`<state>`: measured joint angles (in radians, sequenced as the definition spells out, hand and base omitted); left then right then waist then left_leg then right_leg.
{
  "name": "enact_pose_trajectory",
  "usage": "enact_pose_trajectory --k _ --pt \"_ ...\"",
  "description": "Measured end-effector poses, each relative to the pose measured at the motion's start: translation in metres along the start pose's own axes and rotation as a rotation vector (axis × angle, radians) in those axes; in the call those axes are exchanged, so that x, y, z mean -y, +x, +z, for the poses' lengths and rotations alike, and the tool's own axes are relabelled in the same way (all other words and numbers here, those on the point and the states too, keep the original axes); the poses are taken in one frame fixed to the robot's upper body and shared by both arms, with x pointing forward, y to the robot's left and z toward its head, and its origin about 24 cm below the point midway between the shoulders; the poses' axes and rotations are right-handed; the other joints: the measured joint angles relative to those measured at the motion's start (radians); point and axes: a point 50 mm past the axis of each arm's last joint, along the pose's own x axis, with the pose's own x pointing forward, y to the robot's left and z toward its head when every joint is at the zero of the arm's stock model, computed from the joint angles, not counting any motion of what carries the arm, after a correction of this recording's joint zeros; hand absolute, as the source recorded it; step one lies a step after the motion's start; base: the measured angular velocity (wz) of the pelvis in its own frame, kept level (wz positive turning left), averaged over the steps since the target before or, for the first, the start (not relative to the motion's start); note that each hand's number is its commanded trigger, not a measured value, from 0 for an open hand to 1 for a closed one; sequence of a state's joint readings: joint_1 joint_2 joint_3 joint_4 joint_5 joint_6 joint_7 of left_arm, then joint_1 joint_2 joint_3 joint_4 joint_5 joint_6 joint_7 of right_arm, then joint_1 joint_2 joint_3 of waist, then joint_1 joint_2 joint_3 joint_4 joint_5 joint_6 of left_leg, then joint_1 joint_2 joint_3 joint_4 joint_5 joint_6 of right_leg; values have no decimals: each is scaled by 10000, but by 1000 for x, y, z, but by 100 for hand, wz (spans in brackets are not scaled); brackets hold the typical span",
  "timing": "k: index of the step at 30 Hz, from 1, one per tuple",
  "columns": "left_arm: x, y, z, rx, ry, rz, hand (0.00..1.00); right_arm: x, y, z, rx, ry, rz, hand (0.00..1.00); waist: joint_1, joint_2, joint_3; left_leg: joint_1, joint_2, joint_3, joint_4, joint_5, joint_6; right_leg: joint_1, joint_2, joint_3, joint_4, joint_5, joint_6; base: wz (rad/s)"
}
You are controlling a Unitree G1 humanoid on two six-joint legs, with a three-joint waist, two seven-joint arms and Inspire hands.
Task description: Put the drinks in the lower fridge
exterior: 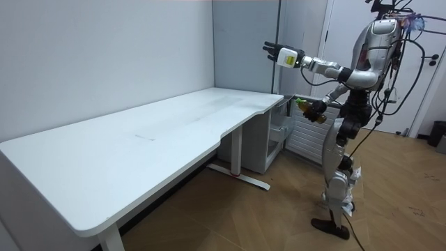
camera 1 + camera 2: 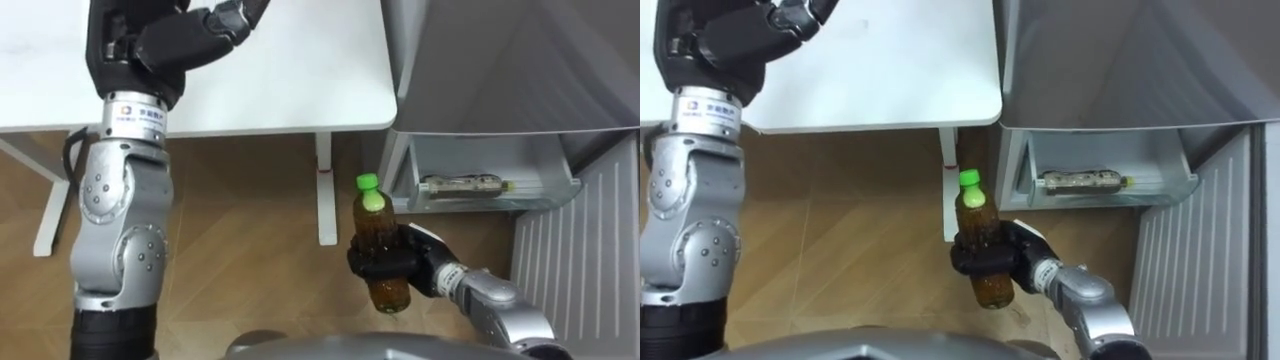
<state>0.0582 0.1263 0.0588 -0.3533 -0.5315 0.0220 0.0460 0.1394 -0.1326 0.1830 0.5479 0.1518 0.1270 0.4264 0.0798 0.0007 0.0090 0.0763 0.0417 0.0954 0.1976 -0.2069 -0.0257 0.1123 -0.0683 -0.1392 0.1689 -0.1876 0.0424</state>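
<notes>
Brown drink bottle (image 2: 380, 245) with green cap (image 2: 368, 183) is tilted well over in the right hand (image 2: 420, 262). I see the fingers curled round its lower half, clamping it above the wood floor (image 2: 250, 220). It sits just off the white table (image 2: 300, 80) corner, near the open lower fridge compartment (image 2: 470, 155). A second bottle (image 2: 465, 186) lies on its side on the shelf in there. The ribbed fridge door (image 2: 580, 250) is swung out on the right. Left hand (image 2: 170, 45) is raised over the tabletop, fingers loosely extended, gripping nothing. Room view has the robot standing at the table's far end, facing the fridge.
</notes>
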Motion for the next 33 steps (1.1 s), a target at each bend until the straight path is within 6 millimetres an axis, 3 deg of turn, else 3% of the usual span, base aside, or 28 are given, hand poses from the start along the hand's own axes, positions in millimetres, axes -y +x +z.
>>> enact_pose_trajectory --k 4,8,11,15,18,20,22,27,31,33 --pt "-10 -4 1 -4 157 667 0 4 -2 0 43 89 -316 100 81 3 -2 0 -1 -7 -6 -1 -1 17 1 -9 -5 0 0 0" --pt "-40 -12 0 -112 598 2201 0 12 -7 -5 120 523 -895 100 108 51 -8 68 -12 -117 -1 -1 -1 151 0 -111 -15 0 0 7" --pt "-76 -32 -15 -904 876 4224 0 24 -14 -10 226 1240 -1696 100 119 123 -19 99 -14 -130 1 -1 -1 190 -3 -149 -25 0 0 3" --pt "-120 -71 -44 -2646 1440 6987 0 42 -26 -19 120 1878 -2760 100 247 222 33 202 -14 -124 -36 -5 -5 277 -1 -136 -40 -6 9 0" --pt "-138 -100 -64 -3874 1580 8329 0 49 -33 -29 -93 2222 -3356 100 378 249 27 197 -14 -136 -54 -6 -7 267 5 -122 -58 -9 11 0" --pt "-146 -114 -71 -4344 1724 9076 0 48 -36 -35 -184 2430 -3483 100 432 271 -3 202 -14 -164 -47 -6 -7 272 7 -146 -73 -9 10 2" --pt "-157 -135 -80 -5024 1937 10064 0 48 -39 -39 -281 2525 -3547 100 483 353 -98 237 -24 -160 -68 -5 -5 250 -6 -140 -76 -10 11 0" --pt "-166 -167 -101 -6394 2075 10992 0 49 -39 -43 -123 3313 -3635 100 440 250 -148 249 -29 -176 -18 -5 -6 363 -14 -198 -175 -12 13 2" --pt "-168 -196 -111 -7388 2133 11598 0 51 -42 -51 -28 4410 -3992 100 362 142 -123 339 -32 -214 -29 -9 -11 465 -16 -253 -185 -13 14 3" --pt "-169 -208 -114 -7826 2222 11728 0 56 -45 -52 299 5224 -4339 100 360 187 -85 350 -32 -206 -62 -9 -11 458 -14 -222 -183 -13 14 0"
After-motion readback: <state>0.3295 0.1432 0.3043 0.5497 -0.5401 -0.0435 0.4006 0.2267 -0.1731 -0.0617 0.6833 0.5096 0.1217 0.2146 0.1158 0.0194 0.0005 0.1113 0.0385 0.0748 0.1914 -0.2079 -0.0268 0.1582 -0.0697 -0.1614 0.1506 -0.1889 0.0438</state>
